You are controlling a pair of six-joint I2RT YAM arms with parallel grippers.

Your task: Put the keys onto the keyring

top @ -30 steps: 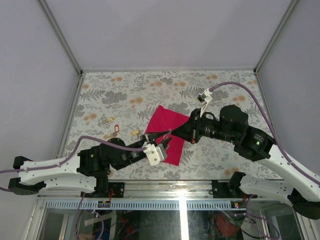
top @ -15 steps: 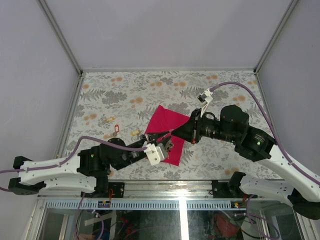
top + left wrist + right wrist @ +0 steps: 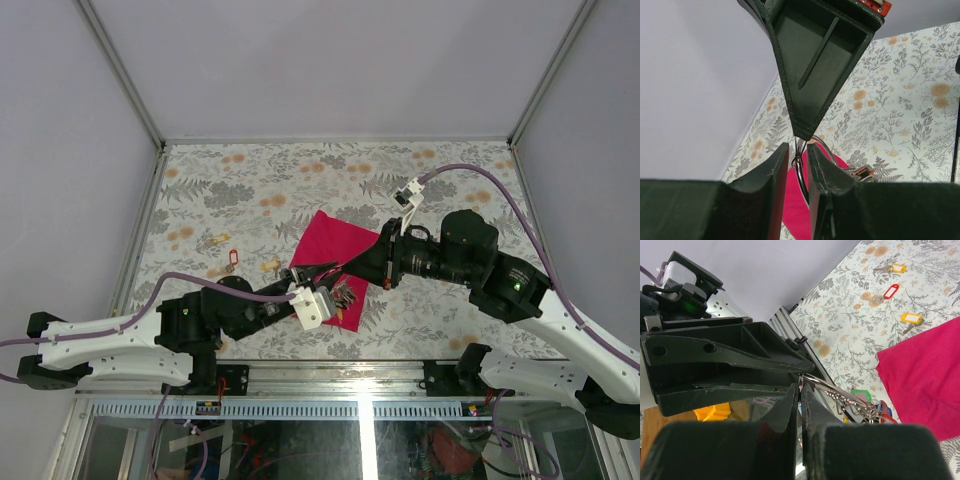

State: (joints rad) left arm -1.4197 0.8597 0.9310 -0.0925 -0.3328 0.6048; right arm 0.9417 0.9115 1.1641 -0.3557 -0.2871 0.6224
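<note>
Prob. keyring [image 3: 344,292] above cloth [image 3: 335,240]; table [image 3: 280,180] edges far.

Overhead rear view, close wrist views sharing keyring [image 3: 800,172]

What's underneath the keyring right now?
Below the keyring is the magenta cloth, spread on the floral table. The keyring and the left gripper cover the cloth's near part, so what lies there cannot be seen.

The left gripper [image 3: 798,150] sets narrowly parted fingers [image 3: 771,175] either side of the silver keyring [image 3: 800,176]; the right gripper [image 3: 804,133] tip meets the ring's top; magenta cloth [image 3: 790,215] lies below on the floral table [image 3: 900,100].
</note>
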